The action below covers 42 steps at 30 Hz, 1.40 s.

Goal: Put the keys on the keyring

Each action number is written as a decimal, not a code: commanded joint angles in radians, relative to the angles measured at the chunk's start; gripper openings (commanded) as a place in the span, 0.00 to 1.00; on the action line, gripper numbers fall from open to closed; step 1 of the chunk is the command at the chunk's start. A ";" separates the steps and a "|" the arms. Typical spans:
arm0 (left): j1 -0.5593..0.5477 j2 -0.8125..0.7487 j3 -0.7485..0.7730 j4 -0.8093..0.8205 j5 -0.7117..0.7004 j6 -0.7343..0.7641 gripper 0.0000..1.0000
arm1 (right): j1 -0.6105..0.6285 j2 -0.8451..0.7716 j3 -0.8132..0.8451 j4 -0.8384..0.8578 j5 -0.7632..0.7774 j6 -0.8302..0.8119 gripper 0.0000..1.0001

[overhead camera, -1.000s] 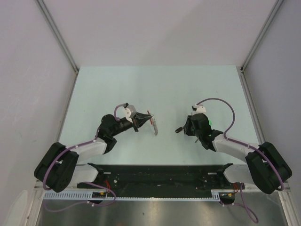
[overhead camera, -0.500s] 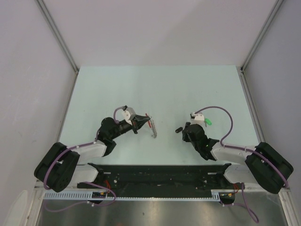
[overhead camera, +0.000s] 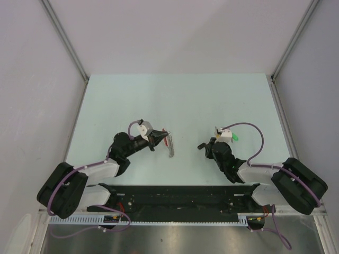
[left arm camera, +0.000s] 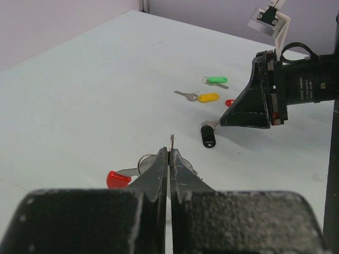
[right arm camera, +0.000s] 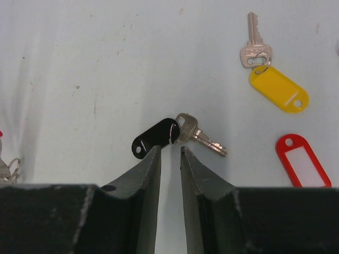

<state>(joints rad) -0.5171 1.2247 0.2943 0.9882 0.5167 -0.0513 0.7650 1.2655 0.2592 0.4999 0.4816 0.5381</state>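
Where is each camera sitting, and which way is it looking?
Top: above and behind the arms, looking down at the table; the left arm and right arm show.
Left wrist: on the left arm, facing low across the table towards the right arm; the left fingers, shut on the keyring, fill the bottom.
Right wrist: on the right arm, looking down at the black key; the right fingers, open, frame it.
Shared: both wrist views show the black key and the yellow key.

You can count four keys on the table: one black key, one yellow key, one green key, one red key. There is one keyring.
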 commanded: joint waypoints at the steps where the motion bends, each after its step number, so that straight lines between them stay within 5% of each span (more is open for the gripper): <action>1: -0.006 -0.030 0.023 0.010 -0.020 0.027 0.00 | 0.005 0.037 0.005 0.106 0.017 -0.021 0.25; 42: -0.008 0.004 0.052 -0.010 0.006 0.019 0.00 | -0.021 0.150 0.023 0.197 0.008 -0.064 0.22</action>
<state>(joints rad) -0.5179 1.2251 0.3050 0.9310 0.5045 -0.0341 0.7498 1.4014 0.2596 0.6472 0.4629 0.4911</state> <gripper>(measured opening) 0.008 0.228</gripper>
